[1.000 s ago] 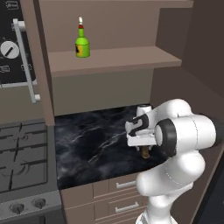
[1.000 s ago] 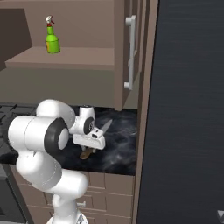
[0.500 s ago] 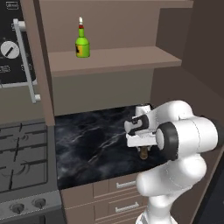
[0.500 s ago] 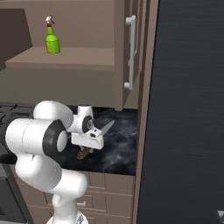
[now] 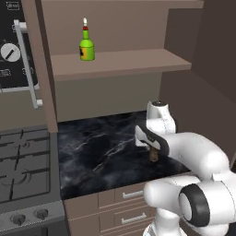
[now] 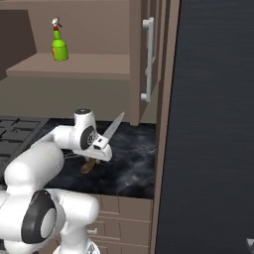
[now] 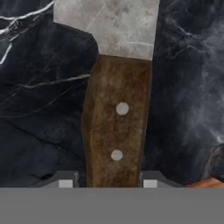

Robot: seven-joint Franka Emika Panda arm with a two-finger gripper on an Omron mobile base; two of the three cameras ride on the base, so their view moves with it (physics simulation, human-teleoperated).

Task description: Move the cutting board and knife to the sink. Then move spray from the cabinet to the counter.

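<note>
Since a second ago the arm has swung its hand round and raised the knife (image 6: 110, 130), whose blade now slants up off the counter (image 5: 101, 152) more steeply than before. The gripper (image 7: 107, 183) is clamped on the knife's brown wooden handle, one finger tip on either side of it in the hand view, with the two rivets and the grey blade running away above them. In the right base view the blade points up toward the cabinet's open door, and the handle end hangs just over the black marble-look counter. The counter runs beneath the knife, from the stove (image 5: 23, 161) on one side to the tall dark panel on the other, with drawers below its front edge. Well above the knife, the spray (image 5: 86, 44) stands upright on the shelf of the cabinet (image 5: 120, 62), toward the stove end of that shelf and apart from the shelf's front edge.
</note>
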